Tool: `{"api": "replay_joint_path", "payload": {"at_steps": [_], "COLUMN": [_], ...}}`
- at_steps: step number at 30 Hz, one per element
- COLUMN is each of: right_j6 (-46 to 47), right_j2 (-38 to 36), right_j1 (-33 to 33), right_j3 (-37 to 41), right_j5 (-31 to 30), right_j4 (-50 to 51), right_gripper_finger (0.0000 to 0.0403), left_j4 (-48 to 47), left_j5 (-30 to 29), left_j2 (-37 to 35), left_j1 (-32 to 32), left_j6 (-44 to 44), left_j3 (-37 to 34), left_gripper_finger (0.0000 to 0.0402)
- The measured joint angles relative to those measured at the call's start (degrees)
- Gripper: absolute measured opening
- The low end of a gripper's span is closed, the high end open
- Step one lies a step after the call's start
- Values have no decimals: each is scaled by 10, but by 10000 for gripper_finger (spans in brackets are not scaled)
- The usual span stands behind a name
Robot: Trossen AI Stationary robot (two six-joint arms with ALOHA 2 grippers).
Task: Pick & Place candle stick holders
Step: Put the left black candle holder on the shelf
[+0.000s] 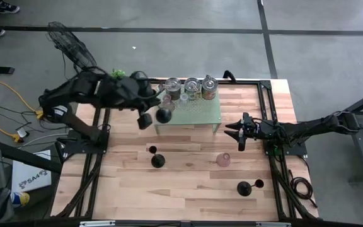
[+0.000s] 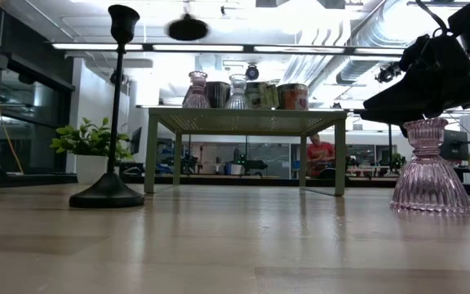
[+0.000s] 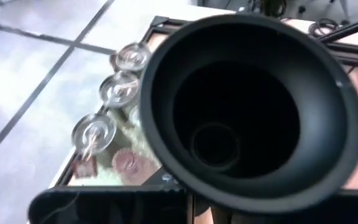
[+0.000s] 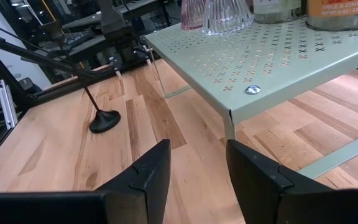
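My left gripper (image 1: 145, 120) is at the left front corner of a small green shelf (image 1: 197, 115), held high, shut on a black candle stick holder whose round base (image 1: 163, 115) shows dark in the low view (image 2: 188, 28). A second black holder (image 1: 158, 159) stands upright on its base on the wooden table (image 2: 108, 192), also seen in the right wrist view (image 4: 104, 119). A third (image 1: 244, 187) is on the table at the near right. My right gripper (image 1: 241, 135) is open and empty (image 4: 194, 180) to the right of the shelf. My left gripper holds the black holder lifted clear, well above the table. The holder's open candle cup faces the wrist camera and hides the fingers and the place of contact. Which part the fingers are on, I cannot tell.
The green shelf (image 2: 243, 120) carries several cans and glass holders along its far edge (image 1: 191, 88). A pink glass holder (image 1: 224, 159) (image 2: 431, 175) stands on the table near my right gripper. Black frame rails (image 1: 93, 164) run along the table's left and right sides.
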State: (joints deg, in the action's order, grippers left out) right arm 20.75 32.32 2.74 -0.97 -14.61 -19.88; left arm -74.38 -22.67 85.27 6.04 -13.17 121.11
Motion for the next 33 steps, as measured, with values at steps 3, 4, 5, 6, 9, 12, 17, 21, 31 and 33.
{"api": "replay_joint_path", "payload": {"at_steps": [3, 4, 5, 6, 9, 12, 17, 21, 31, 33], "right_j6": [0, 0, 0, 0, 0, 0, 0, 0, 0, 0], "right_j2": [0, 0, 0, 0, 1, 2, 5, 6, 9, 9], "right_j1": [0, 0, 0, 0, 0, 0, 0, 0, 0, 0], "right_j3": [0, 0, 0, 0, 0, 0, 0, 0, 0, 0], "right_j5": [0, 0, 0, 0, 0, 0, 0, 0, 0, 0], "right_j4": [0, 0, 0, 0, 0, 0, 1, 0, 1, 0], "right_gripper_finger": [148, 148, 148, 148, 148, 148, 148, 148, 148, 148], "left_j4": [16, 16, 24, 31, 31, 24, 33, 44, 75, 74], "left_j5": [38, 52, 64, 77, 108, 122, 132, 145, 153, 154], "left_j2": [13, 21, 26, 29, 52, 69, 98, 115, 141, 144], "left_j1": [-25, -33, -40, -48, -66, -87, -110, -117, -128, -136], "left_j6": [42, 57, 73, 88, 116, 120, 115, 115, 116, 116], "left_j3": [-1, 0, 1, 0, 1, -1, 0, -1, 0, 0], "left_gripper_finger": [6, 6, 6, 6, 6, 6, 6, 6, 6, 6]}}
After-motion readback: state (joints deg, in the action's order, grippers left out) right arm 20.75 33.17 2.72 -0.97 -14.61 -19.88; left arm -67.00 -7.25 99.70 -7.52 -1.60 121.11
